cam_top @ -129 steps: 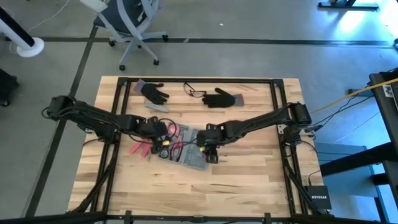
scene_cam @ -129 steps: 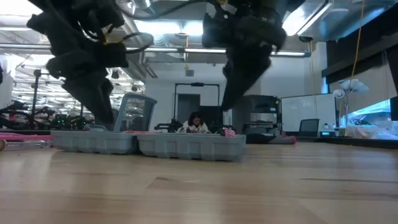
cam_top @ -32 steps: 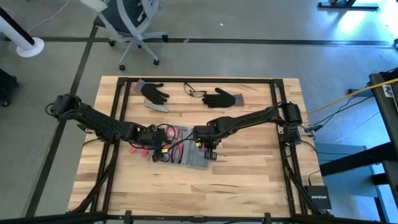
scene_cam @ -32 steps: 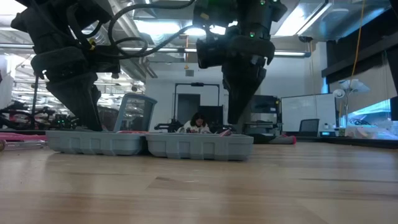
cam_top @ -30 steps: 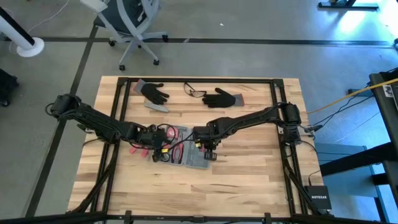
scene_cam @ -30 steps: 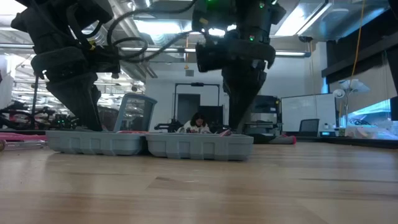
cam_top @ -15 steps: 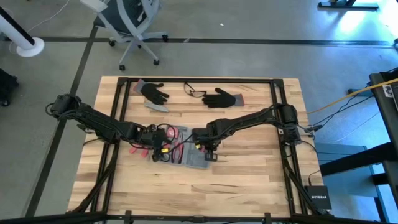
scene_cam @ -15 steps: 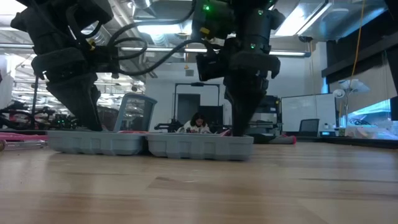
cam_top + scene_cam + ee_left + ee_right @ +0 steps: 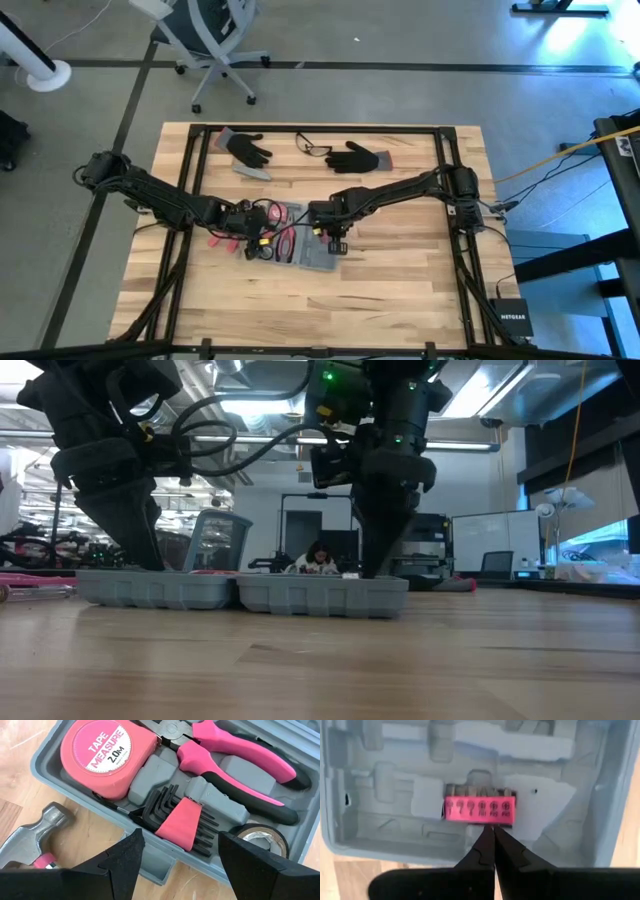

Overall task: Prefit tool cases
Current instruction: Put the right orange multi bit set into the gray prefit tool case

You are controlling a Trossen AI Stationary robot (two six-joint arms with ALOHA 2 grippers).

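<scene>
Since a second ago the right tool (image 9: pixel 335 243) has edged slightly toward the left arm over the case; left tool (image 9: pixel 252 240) unchanged. Right tool fingers pressed fully together, holding nothing, tips just at the edge of a pink bit holder (image 9: pixel 479 809) seated in its moulded slot. Left tool fingers spread wide, gripping nothing, hovering over the other half of the tool case (image 9: pixel 300 244).

Case lies open and flat on the wooden counter (image 9: pixel 400 290), near its middle, between the two arms. Long axis of the opened pair runs left to right, slightly tilted in the high view; the low view shows both grey halves side by side, hinge seam between them.

Left wrist view shows more clearly than the high view: pink tape measure (image 9: pixel 103 756), pink-handled pliers (image 9: pixel 235 765), black hex keys in a pink holder (image 9: pixel 175 817), all in slots, and a hammer head (image 9: pixel 35 832) on the wood just outside the case edge. Right wrist view shows the other half mostly empty slots.

Far side of counter: two black gloves (image 9: pixel 245 150) and glasses (image 9: pixel 312 147). Beyond it, an office chair (image 9: pixel 215 40) on grey floor. Low view shows a room with ceiling lights and a person (image 9: pixel 318 556) seated far behind.
</scene>
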